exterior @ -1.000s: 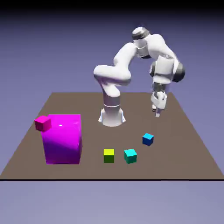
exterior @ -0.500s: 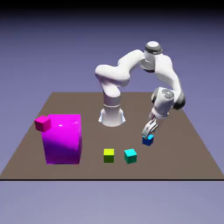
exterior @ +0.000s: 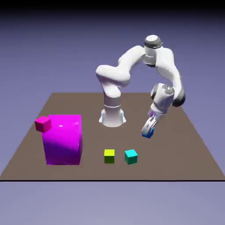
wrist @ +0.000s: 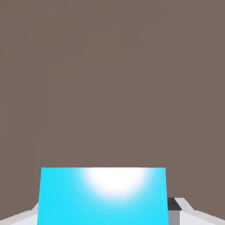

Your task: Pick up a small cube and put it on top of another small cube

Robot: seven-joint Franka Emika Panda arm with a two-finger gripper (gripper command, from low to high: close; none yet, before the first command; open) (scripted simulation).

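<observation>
Exterior view, clock centred on table [exterior: 94,140]. Nearest: yellow-green cube [exterior: 109,156] at 6, cyan cube [exterior: 131,157] just beside it, toward 5. Large magenta block [exterior: 63,140] at 9, pink cube [exterior: 43,124] by its upper corner, toward 10. Dark-blue cube [exterior: 148,133] at 3, gripped between fingertips of pincer [exterior: 147,132]. Farthest: arm base [exterior: 112,117], 12.

plain blue small cube [exterior: 147,134], super bright cyan up close, yellow-green small cube [exterior: 109,156], teal-cyan one [exterior: 131,157], dark brown desk [exterior: 99,140]
</observation>
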